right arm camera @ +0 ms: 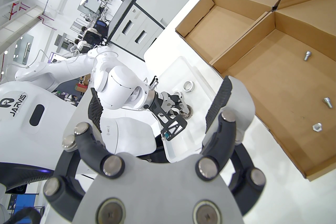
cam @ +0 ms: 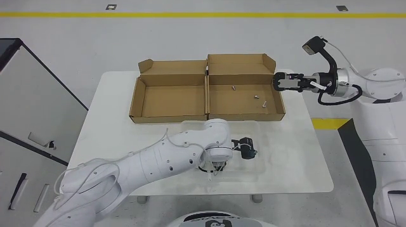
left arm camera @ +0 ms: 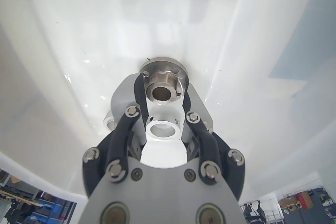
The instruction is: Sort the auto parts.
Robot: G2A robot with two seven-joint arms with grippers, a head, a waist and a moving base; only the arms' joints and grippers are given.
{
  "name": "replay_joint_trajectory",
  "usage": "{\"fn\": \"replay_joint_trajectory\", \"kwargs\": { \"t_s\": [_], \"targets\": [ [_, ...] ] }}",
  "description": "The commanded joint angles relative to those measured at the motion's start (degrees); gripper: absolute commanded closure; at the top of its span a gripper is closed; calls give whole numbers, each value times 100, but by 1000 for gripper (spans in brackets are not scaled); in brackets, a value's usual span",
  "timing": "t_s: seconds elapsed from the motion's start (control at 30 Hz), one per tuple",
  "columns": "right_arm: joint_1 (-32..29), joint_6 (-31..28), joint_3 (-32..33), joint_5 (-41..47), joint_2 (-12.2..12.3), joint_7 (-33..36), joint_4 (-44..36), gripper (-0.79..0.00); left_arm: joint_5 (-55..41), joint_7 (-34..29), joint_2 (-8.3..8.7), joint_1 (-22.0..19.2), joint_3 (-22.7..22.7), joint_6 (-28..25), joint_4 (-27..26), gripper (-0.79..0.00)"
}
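My left gripper [left arm camera: 162, 88] is down in a white tray [left arm camera: 105, 12], part open around the neck of a flanged steel hub [left arm camera: 164, 84]. A silver ring collar [left arm camera: 162, 129] lies in the tray just behind the hub, and another silver part [left arm camera: 108, 122] peeks out beside a finger. From above, this gripper [cam: 246, 148] is near the table's front. My right gripper [cam: 276, 82] hangs open with nothing in it at the right box's [cam: 244, 103] right wall. Two bolts [right arm camera: 306, 55] [right arm camera: 326, 101] and a nut [right arm camera: 316, 127] lie in that box.
The left cardboard box [cam: 168, 100] adjoins the right one and holds nothing. A second ring [right arm camera: 188, 86] lies in the tray [right arm camera: 181, 59]. A grey cabinet [cam: 32, 100] stands left of the table [cam: 101, 119]. Bare tabletop lies at the front right.
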Motion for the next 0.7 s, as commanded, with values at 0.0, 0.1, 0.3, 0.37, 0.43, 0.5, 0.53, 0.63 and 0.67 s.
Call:
{"fn": "replay_joint_trajectory", "kwargs": {
  "t_s": [0.0,0.1,0.3,0.37,0.43,0.5,0.53,0.63,0.67],
  "targets": [
    [0,0,0,1,0,0,0,-785,9,-2,-7,8,3,5,3,-336],
    [0,0,0,1,0,0,0,-785,16,5,-17,18,11,-5,23,-326],
    [0,0,0,1,0,0,0,-785,19,33,-49,26,21,-31,110,-142],
    [0,0,0,1,0,0,0,-785,9,36,-61,27,19,-31,131,0],
    [0,0,0,1,0,0,0,-785,16,43,-72,27,14,-19,145,0],
    [0,0,0,1,0,0,0,-785,29,56,-78,26,2,-11,147,0],
    [0,0,0,1,0,0,0,-785,27,62,-79,27,-9,-7,133,0],
    [0,0,0,1,0,0,0,-785,16,35,-69,27,-55,2,62,0],
    [0,0,0,1,0,0,0,-785,6,16,-61,28,-75,6,35,0]
  ]
}}
